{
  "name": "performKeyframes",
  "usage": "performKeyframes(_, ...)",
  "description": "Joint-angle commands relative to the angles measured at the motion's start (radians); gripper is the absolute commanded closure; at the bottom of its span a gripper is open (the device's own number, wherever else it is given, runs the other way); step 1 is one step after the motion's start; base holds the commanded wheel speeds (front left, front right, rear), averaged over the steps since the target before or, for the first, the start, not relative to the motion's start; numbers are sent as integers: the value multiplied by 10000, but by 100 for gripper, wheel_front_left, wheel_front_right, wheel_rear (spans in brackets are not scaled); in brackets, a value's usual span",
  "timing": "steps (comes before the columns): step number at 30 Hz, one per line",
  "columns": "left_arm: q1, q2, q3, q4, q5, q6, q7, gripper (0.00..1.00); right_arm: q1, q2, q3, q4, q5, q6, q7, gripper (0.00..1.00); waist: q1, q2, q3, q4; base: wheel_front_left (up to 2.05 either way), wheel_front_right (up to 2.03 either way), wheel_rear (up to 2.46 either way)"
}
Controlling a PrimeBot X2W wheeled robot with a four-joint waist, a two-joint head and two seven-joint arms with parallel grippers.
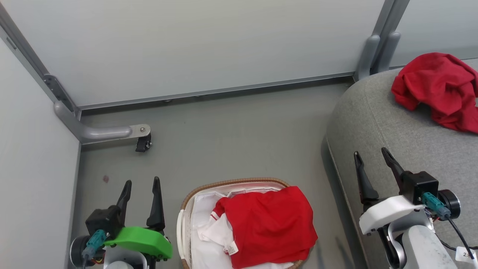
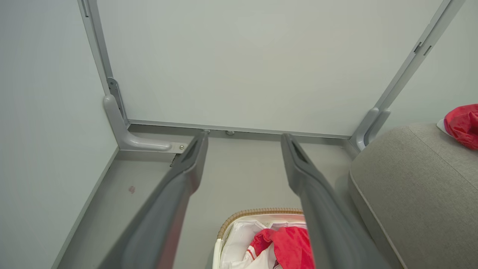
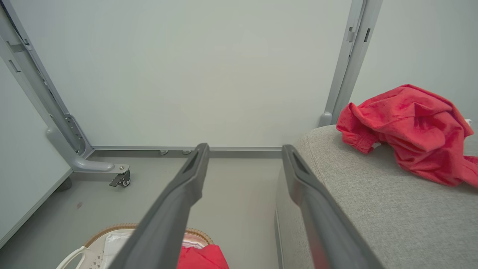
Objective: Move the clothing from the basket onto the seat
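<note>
Head view: laundry transfer stands part done.
Left gripper (image 1: pixel 142 181) and right gripper (image 1: pixel 370 152) hang spread and empty either side of the basket (image 1: pixel 224 184), red clothing (image 1: pixel 269 224) heaped inside awaiting a pick; far right, one red garment (image 1: pixel 437 86) lies on the seat (image 1: pixel 392 149).

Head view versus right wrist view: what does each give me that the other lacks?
Head view adds the open left gripper and the white label on the clothing in the basket. Right wrist view adds the slots high on the wall post. Shared: the open right gripper, a red garment on the seat, the basket's woven rim.
</note>
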Motion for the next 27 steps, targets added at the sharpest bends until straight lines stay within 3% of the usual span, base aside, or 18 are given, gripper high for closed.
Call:
performKeyframes(1, -232, 13, -44, 25, 57, -53, -5, 0, -149, -32, -22, -81, 55, -14, -49, 0, 0, 0, 161, -41, 0, 0, 0)
performKeyframes(11, -1858, 16, -896, 1507, -3, -88, -5, 0, -972, -30, 18, -552, -56, -14, -49, 0, 0, 0, 1863, -521, 0, 0, 0)
performKeyframes(20, -3928, 30, -1687, 3773, -408, -95, -3, 0, -2154, -27, 291, -1164, 296, -14, -49, 0, 0, 0, 4517, -1596, 0, 0, 0)
performKeyframes(27, -5053, 110, -1971, 5570, -92, -123, -3, 0, -2725, -21, 609, -1336, 769, -14, -49, 0, 0, 0, 5968, -2384, 0, 0, 0)
